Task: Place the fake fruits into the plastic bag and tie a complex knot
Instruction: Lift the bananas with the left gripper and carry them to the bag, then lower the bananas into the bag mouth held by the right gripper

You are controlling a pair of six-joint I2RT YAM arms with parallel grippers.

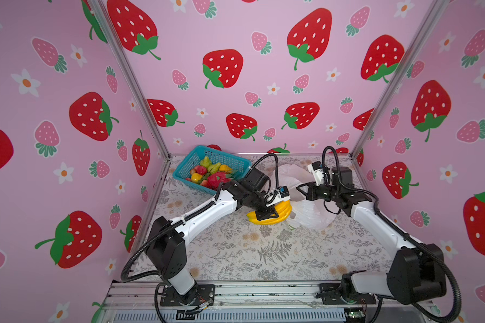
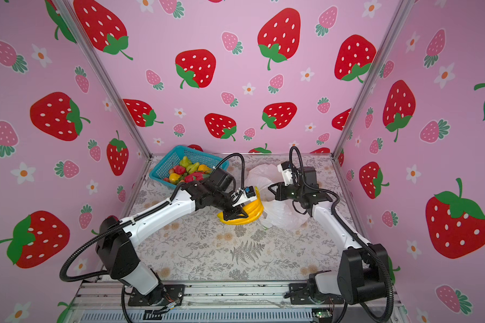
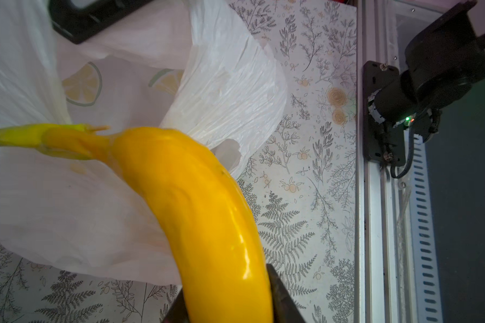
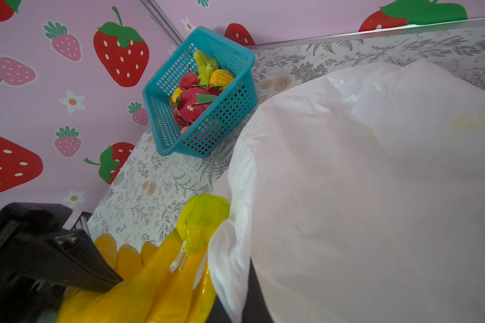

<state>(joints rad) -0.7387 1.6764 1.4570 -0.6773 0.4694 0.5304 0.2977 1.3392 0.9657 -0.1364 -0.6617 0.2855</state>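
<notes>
On bag [image 3: 76,92]: lemon-slice prints, wordless.

Left wrist view: banana bunch [image 3: 202,212] cut off by the bottom edge, only one banana visible, left tool [image 3: 230,307] reduced to two dark slivers flanking it. Plastic bag [image 3: 67,195] runs off the left and top edges; mouth interior visible. Right tool [image 3: 95,16] a dark blurred shape at top, cropped.
Right wrist view: bag [image 4: 375,195] blurred, fills the right side, hides the right tool tips and the tabletop [image 4: 157,190] behind. Lower basket [image 4: 202,92] fruits too small to identify.
Both top views: right tool [image 1: 301,190] tips against white plastic, grip detail too small to resolve.
</notes>
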